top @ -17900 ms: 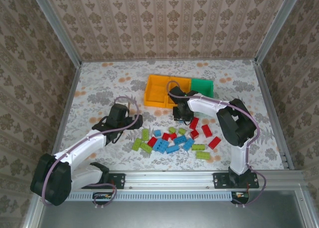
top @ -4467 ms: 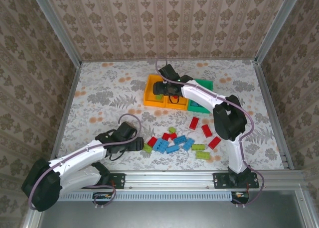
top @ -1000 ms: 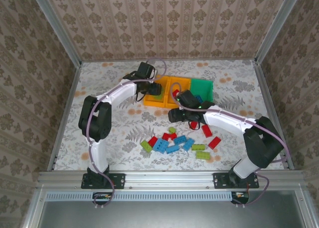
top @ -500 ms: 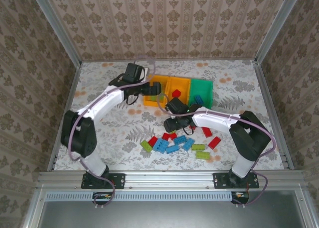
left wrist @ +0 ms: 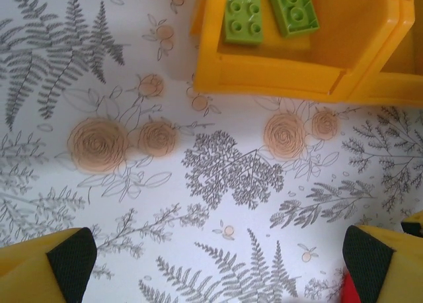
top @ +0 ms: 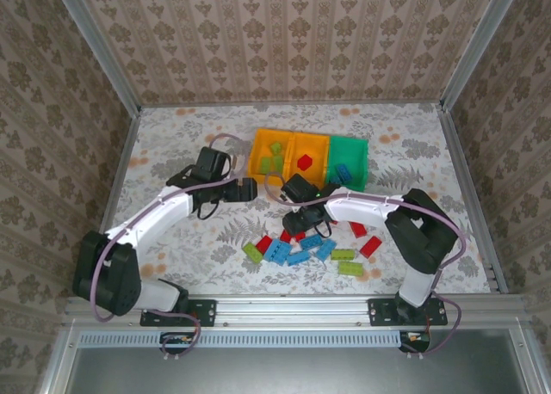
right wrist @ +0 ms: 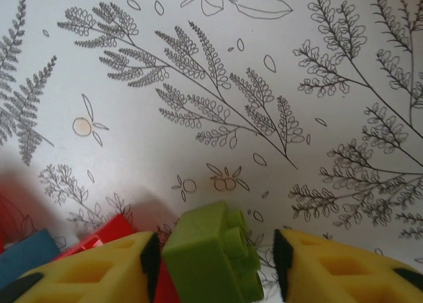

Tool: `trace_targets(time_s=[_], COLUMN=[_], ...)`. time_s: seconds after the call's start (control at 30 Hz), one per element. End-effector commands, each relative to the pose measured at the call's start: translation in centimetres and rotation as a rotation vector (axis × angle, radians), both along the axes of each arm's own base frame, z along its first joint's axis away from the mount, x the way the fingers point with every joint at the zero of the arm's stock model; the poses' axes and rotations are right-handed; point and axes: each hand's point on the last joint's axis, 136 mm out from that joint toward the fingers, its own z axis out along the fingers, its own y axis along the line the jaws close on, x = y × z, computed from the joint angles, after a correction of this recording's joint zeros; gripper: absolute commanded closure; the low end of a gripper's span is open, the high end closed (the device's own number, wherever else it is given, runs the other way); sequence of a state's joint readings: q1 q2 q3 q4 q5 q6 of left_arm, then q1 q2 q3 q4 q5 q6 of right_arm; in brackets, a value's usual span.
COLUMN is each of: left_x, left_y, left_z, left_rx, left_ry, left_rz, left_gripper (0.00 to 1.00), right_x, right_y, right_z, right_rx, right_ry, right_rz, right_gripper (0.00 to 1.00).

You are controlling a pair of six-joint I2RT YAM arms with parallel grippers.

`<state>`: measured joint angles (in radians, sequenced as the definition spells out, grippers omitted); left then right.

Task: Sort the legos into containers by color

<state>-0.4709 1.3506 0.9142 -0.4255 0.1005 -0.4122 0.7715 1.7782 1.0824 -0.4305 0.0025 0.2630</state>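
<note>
Bins stand in a row at the far side of the flowery table (top: 172, 153), 3 of them, touching side by side: a yellow bin (top: 256, 166) on the left, a second yellow bin (top: 312, 137) in the middle and a green bin (top: 353, 141) on the right. Lime bricks (top: 274, 159) lie in the left bin, a red brick (top: 305, 162) lies in the middle bin, and a blue brick (top: 343, 171) lies in the green bin. Nearer the arms, a pile of loose legos (top: 301, 249) in red, blue and lime lies on the table.

The left gripper (top: 245, 190) hangs over bare table near the closest left corner of the yellow bin. Its wrist camera shows its 2 fingers (left wrist: 66, 263) very wide apart with nothing between them. Past them is the yellow bin's wall (left wrist: 264, 78), with 2 lime bricks (left wrist: 243, 15) lying flat inside.

The right gripper (top: 293, 224) is low at the far edge of the pile. Up close, its yellow fingers (right wrist: 337, 266) stand on each side of 1 lime brick (right wrist: 208, 257), which sits crooked between them. 1 black pad looks pressed on the brick; beside the other pad a thin strip of table shows. I cannot tell if the brick is pinched tight. Another red brick (right wrist: 106, 233) and another blue brick (right wrist: 23, 253) peek out just beside it.
</note>
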Motion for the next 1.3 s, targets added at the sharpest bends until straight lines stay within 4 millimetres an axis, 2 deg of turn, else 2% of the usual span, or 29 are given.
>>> trace_targets(time_s=[0.0, 0.2, 0.33, 0.43, 0.53, 0.67, 0.8, 0.97, 1.07, 1.17, 1.27], left_x=[-0.5, -0.9, -1.4, -2.0, -2.8, -4.5, -5.9, -7.4, -8.3, -8.9, -9.2], left_y=[1.0, 3.3, 3.8, 4.0, 4.1, 4.3, 4.5, 4.0, 3.5, 3.0, 2.8], left_z=[0.5, 0.2, -0.2, -0.9, -1.8, -3.2, -4.2, -4.8, -5.2, -5.7, -6.1], left_rx=[-0.005, 0.015, 0.028, 0.031, 0.025, 0.023, 0.012, 0.014, 0.015, 0.025, 0.029], left_ry=[-0.020, -0.025, -0.021, -0.004, 0.019, 0.043, 0.053, 0.064, 0.069, 0.074, 0.081], left_rz=[0.044, 0.098, 0.107, 0.107, 0.104, 0.106, 0.117, 0.099, 0.087, 0.078, 0.078], left_gripper=[0.00, 0.00, 0.00, 0.00, 0.00, 0.00, 0.00, 0.00, 0.00, 0.00, 0.00], right_x=[-0.3, 0.4, 1.3, 2.5, 4.7, 8.6, 12.6, 17.3, 19.3, 20.6, 20.8], right_y=[-0.4, -0.5, -0.2, 0.8, 1.9, 3.1, 3.6, 3.7, 4.0, 4.1, 4.1], right_z=[-1.0, -0.4, 1.2, 3.2, 5.8, 8.6, 9.5, 8.9, 8.5, 8.3, 8.8], right_rx=[-0.057, -0.059, -0.034, 0.011, 0.071, 0.152, 0.182, 0.213, 0.209, 0.206, 0.226], right_ry=[0.029, -0.011, -0.058, -0.099, -0.148, -0.198, -0.214, -0.207, -0.214, -0.215, -0.215], right_rz=[0.018, -0.006, -0.029, -0.053, -0.100, -0.192, -0.277, -0.367, -0.384, -0.396, -0.393], right_gripper=[0.55, 0.70, 0.76, 0.79, 0.79, 0.79, 0.79, 0.75, 0.72, 0.57, 0.38])
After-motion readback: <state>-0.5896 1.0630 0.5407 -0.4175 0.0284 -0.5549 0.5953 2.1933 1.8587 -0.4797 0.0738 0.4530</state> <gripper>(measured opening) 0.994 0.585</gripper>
